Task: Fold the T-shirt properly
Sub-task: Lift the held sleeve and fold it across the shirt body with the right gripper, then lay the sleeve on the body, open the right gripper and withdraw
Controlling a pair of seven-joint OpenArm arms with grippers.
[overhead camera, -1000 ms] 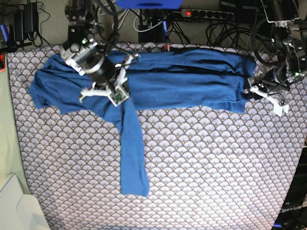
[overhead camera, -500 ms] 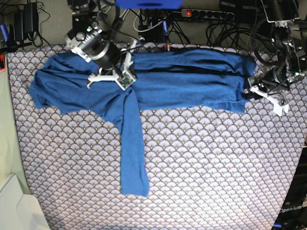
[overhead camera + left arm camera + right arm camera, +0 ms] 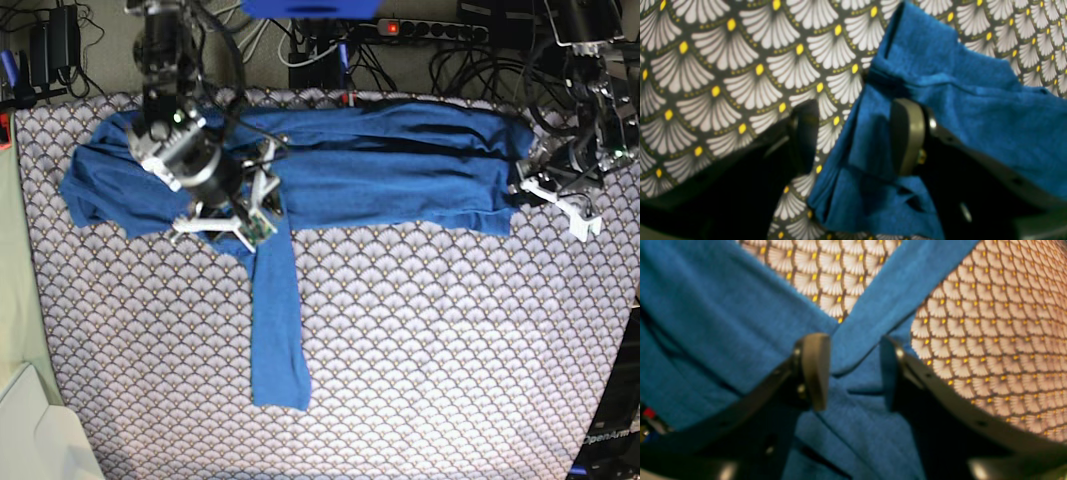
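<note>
The blue T-shirt (image 3: 400,165) lies folded lengthwise in a band along the far side of the patterned table (image 3: 450,350). One long sleeve (image 3: 276,330) runs straight toward the front edge. My right gripper (image 3: 235,205) hovers over the sleeve's root, open; in the right wrist view (image 3: 851,371) overlapping folded cloth lies below the spread fingers (image 3: 815,370). My left gripper (image 3: 552,200) sits at the shirt's right end. It is open in the left wrist view (image 3: 855,136), with a bunched shirt edge (image 3: 870,150) against one finger (image 3: 907,136) and apart from the other.
Cables and a power strip (image 3: 430,30) crowd the strip behind the table's far edge. A white object (image 3: 30,430) sits off the front left corner. A black frame (image 3: 610,440) stands at the front right.
My right gripper went toward the back, came forward again to the sleeve's root, and its jaws have opened. The shirt and the left arm have stayed put.
</note>
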